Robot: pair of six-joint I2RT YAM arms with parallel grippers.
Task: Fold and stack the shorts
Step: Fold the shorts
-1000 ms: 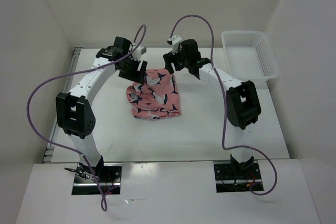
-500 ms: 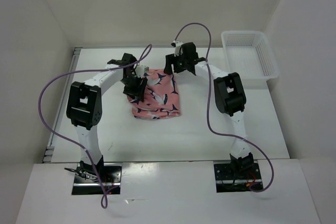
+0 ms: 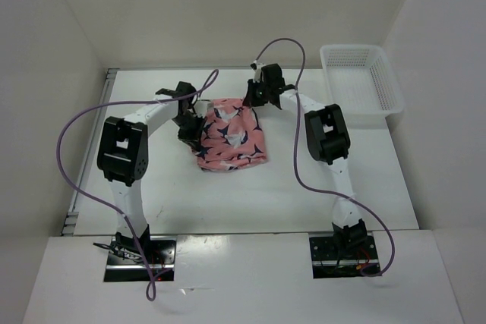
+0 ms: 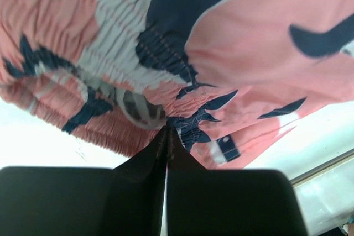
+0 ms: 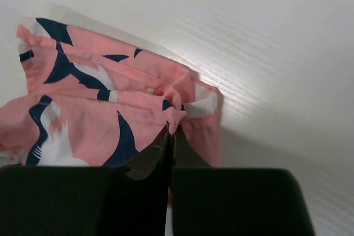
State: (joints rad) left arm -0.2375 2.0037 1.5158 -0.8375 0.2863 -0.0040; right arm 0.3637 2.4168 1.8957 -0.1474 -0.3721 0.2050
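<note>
Fold step: left tool (image 4: 167, 130) and right tool (image 5: 170, 127) are each clenching an edge of the shorts (image 3: 231, 138), lying just 12 o'clock of tabletop (image 3: 319, 187) centre; next move likely needs both grips opened.

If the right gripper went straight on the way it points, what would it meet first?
The shorts: the right gripper has its jaws shut on their edge. Past that fold probably lies the table, but depth is unclear.
</note>
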